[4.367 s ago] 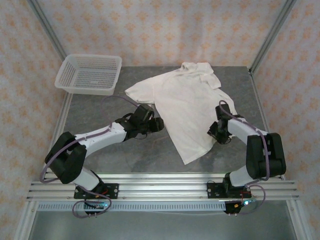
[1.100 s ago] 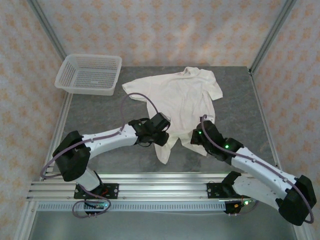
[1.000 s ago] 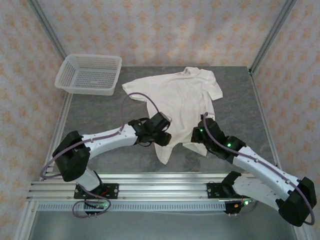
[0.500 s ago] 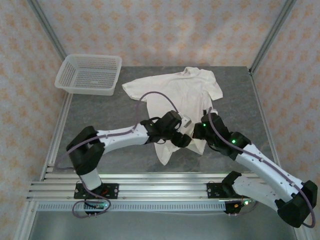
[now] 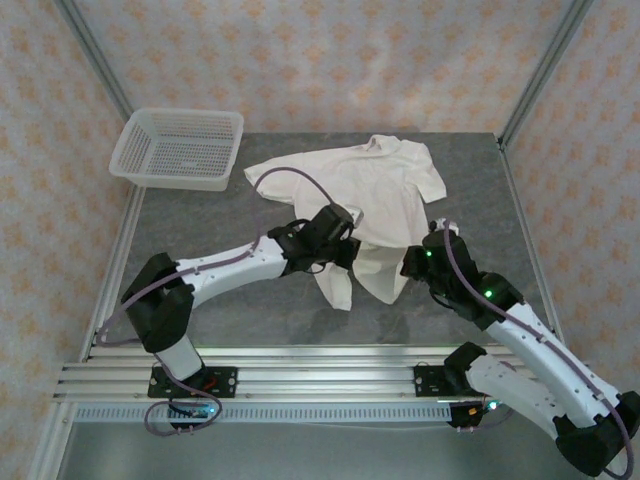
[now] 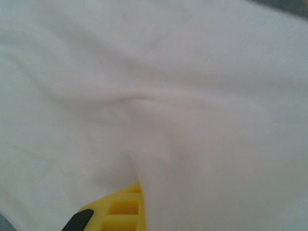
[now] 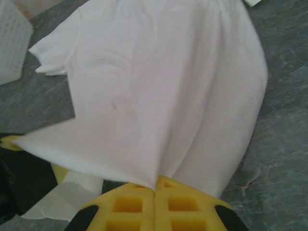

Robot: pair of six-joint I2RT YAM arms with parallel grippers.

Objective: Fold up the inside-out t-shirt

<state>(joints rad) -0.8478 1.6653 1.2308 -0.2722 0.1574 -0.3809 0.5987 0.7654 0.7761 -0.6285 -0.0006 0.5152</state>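
The wrinkled cream-white soft cloth t-shirt (image 5: 375,185) lies on the grey stone-patterned table (image 5: 250,312). Its collar is at the far side and its near hem is bunched between the two arms.

The right gripper (image 7: 155,190) is clenched on a pinch of that hem, its yellow fingers pressed together. The left gripper (image 5: 345,252) is clamped on the cloth too.

Recommended procedure: raise both hem corners level, keep the cloth taut between them, then carry the hem toward the collar.

The white plastic mesh basket (image 5: 170,172) stands at the far left corner, apart from the t-shirt, and holds nothing.
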